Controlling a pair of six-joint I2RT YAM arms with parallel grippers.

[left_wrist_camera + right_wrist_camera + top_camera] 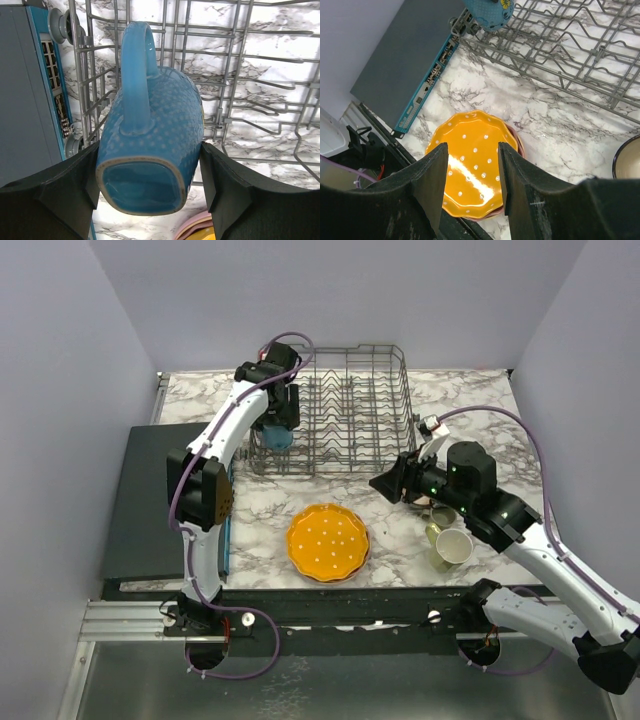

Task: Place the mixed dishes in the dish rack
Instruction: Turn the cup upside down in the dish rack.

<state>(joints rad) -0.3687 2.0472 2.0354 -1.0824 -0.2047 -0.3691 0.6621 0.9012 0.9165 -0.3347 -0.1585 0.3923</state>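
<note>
1. Left gripper (150, 172): closed on the blue mug (160, 115). You see one finger pressed to each side of the mug, with its handle turned toward the wrist camera.
2. Blue mug, location: at the 7 o'clock corner of the dish rack (404, 400), over the grey wires. You cannot tell whether it touches them.
3. Dish rack: stands at 12 o'clock on the marble tabletop (470, 400). You see no dishes among its rows of upright tines.
4. Right gripper (472, 170): jaws apart with nothing between them. It hangs above the tabletop at 2 o'clock from the orange plate (328, 542).
5. Orange plate: scalloped and white-dotted, lying flat at 6 o'clock from the rack. It sits on a pink plate (519, 145), of which you see only the rim.
6. Olive mug (452, 548): at 3 o'clock from the plates, standing upright, its pale inside seen from above.
7. Second mug (441, 514): just beside the olive one at its 12 o'clock, partly hidden under the right arm.
8. Dark-topped box (140, 500): lies flat at 9 o'clock from the plates.
</note>
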